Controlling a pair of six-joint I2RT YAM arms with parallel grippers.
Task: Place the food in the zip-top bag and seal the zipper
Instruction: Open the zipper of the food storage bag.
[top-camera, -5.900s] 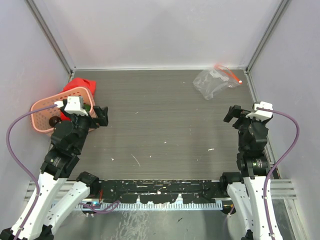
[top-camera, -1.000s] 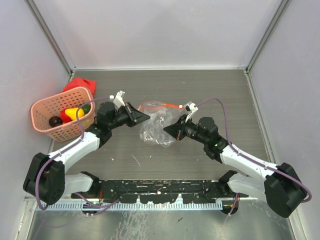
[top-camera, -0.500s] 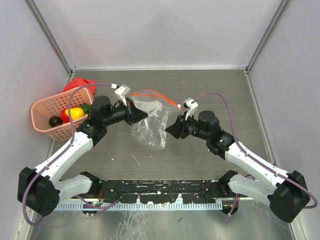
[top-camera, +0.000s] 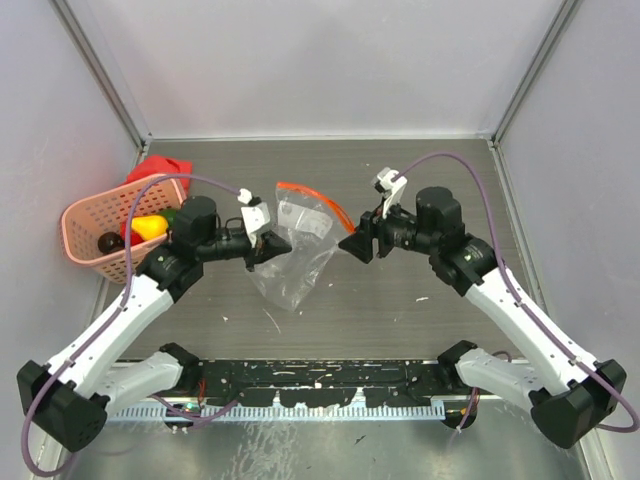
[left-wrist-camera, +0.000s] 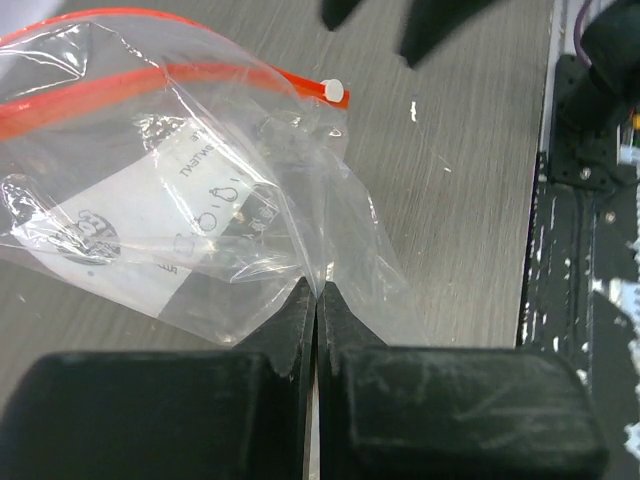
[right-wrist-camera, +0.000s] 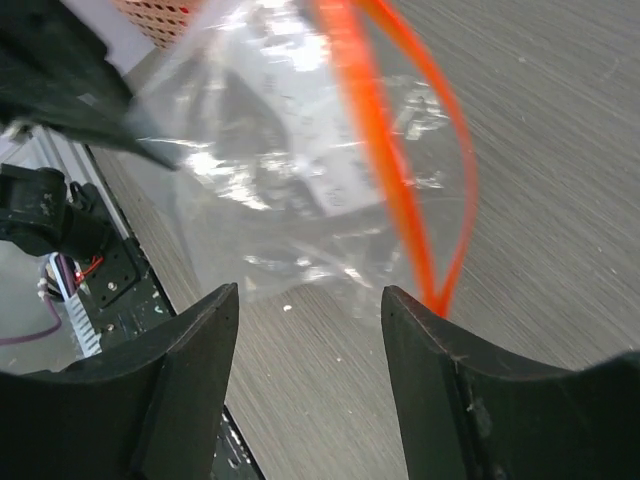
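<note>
Pinching a fold of clear film, my left gripper (left-wrist-camera: 316, 295) is pressed shut on the zip-top bag (top-camera: 295, 255) and holds it at mid-table. My right gripper (right-wrist-camera: 310, 300) stands spread and grips nothing. The zipper (right-wrist-camera: 385, 170) loops just ahead of its fingers with its two strands parted, so the mouth is unsealed. All the food (top-camera: 148, 227) I can see lies in the pink basket (top-camera: 85, 215) at far left. I judge that loading and sealing both remain.

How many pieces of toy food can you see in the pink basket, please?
4: dark piece leftmost, red piece beside it, yellow piece central, green piece by the left arm. More may be hidden.
</note>
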